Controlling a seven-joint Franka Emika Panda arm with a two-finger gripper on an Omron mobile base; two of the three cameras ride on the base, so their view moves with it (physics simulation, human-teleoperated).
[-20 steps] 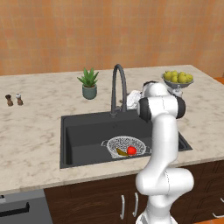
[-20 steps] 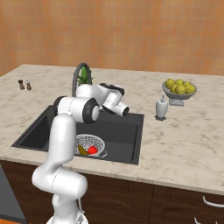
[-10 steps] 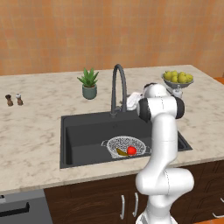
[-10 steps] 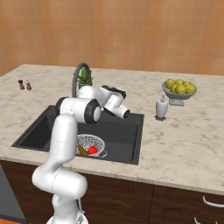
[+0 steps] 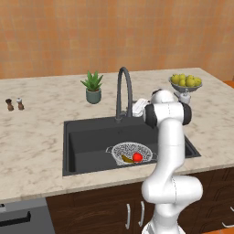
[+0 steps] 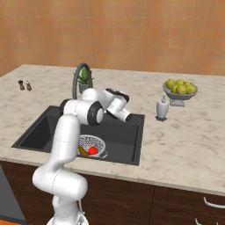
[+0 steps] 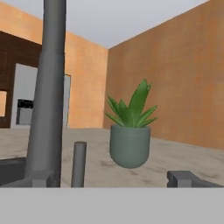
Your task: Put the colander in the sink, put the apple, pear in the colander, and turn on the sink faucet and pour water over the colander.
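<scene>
The colander (image 5: pixel 130 152) rests inside the sink (image 5: pixel 87 139) near its front edge, and the apple (image 5: pixel 137 156) and the pear (image 5: pixel 126 159) lie together in it, so the placing steps are judged complete. The hand (image 7: pixel 109 179) is level with the base of the sink faucet (image 5: pixel 124 91), just beside the faucet's upright stem and short lever, with its fingers spread fully apart and nothing held. No water is visible at the spout, so what remains is to turn on the faucet and direct the flow onto the colander.
</scene>
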